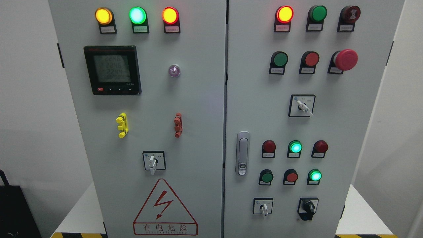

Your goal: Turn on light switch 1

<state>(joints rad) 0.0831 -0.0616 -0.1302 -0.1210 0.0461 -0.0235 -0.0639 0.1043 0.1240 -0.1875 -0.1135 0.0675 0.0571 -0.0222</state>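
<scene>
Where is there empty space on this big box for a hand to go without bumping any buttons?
Bare metal lies left of the door handle, between the meter and the yellow clip, and beside the warning triangle. The right door's buttons, such as the big red one, are crowded.

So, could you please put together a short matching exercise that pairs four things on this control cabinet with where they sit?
Things:
1. Digital meter
2. Big red mushroom button
3. Door handle
4. Warning triangle

Places:
A. Bottom of the left door
B. Upper right of the right door
C. Upper left of the left door
D. Left edge of the right door, below the middle

Pairs: 1-C, 2-B, 3-D, 4-A
</scene>
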